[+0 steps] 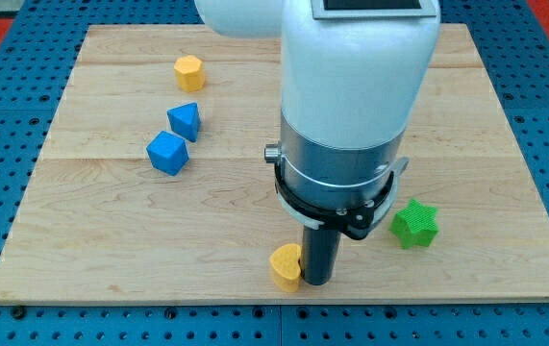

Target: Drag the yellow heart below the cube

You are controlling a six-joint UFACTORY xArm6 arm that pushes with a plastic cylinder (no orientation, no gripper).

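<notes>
The yellow heart (285, 266) lies near the board's bottom edge, a little right of centre. My tip (316, 283) stands right against the heart's right side, touching it or nearly so. The blue cube (167, 153) sits at the view's left, well above and left of the heart. A second blue block, wedge-like (185, 119), sits just above and right of the cube.
A yellow hexagon block (188, 72) lies near the board's top left. A green star block (414, 223) lies right of my tip. The arm's white body (356, 77) covers the board's middle and top. The wooden board (91, 250) sits on a blue pegboard.
</notes>
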